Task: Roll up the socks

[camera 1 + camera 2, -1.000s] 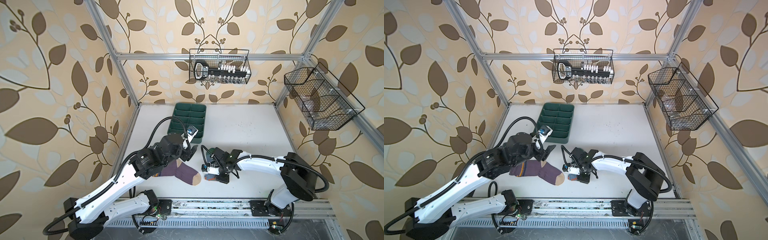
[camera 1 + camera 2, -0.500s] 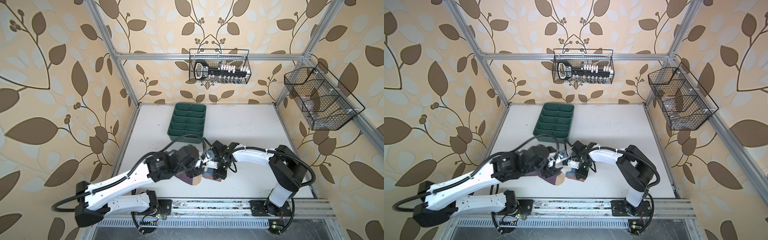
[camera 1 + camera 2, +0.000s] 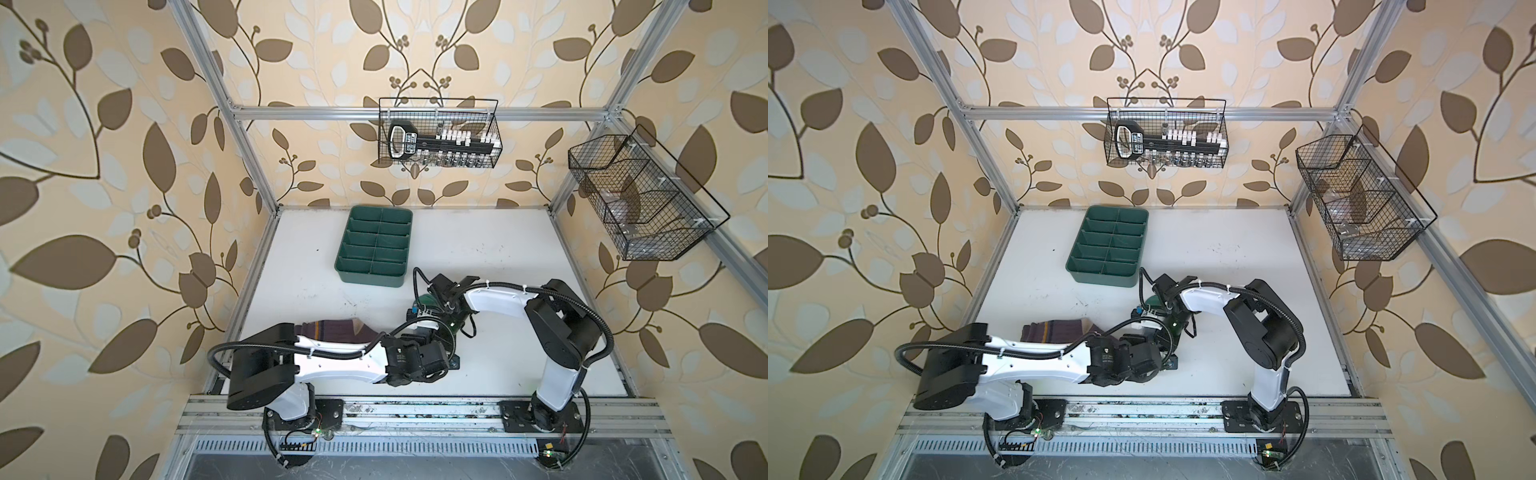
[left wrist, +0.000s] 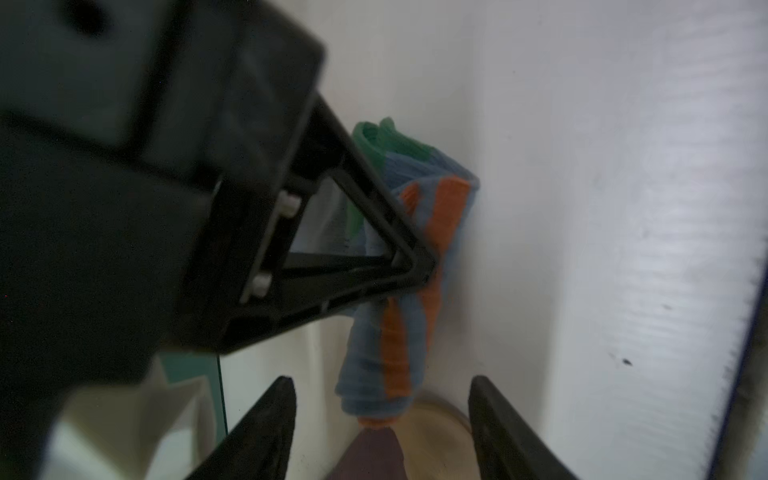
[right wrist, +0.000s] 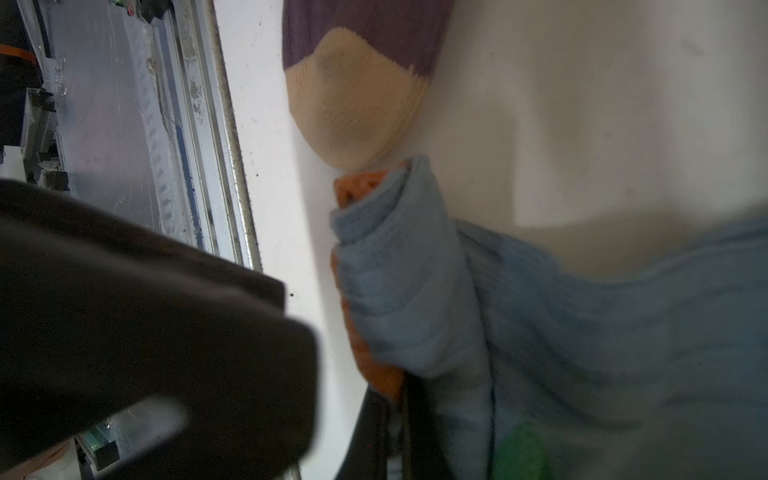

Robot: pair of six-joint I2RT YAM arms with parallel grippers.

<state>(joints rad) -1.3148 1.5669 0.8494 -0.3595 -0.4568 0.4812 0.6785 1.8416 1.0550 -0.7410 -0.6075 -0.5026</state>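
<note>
Pinching the grey-blue sock (image 4: pixel 451 199) with your right gripper (image 4: pixel 411 262), you are holding it as a loose roll on the table (image 3: pixel 498 257), near the middle of the front edge. Your left gripper (image 4: pixel 382 386) is coming in at the roll's near end with its fingers (image 4: pixel 266 424) spread to either side and touching nothing as far as the left wrist view shows. The purple sock (image 3: pixel 336 330) is lying flat toward the front left corner, partly under your left arm, and its tan toe is sitting right against the orange end of the roll, as the right wrist view shows. That closeness is probably your main risk: if you are closing the left gripper low, you are likely catching the tan toe along with the roll and dragging both socks together. The roll is also looking slack, with layers fanning out at the end, so releasing on the right before the left has a firm bite is likely letting it spring open. The two grippers are working very near each other too, and a careless push could be knocking one finger into the other.
</note>
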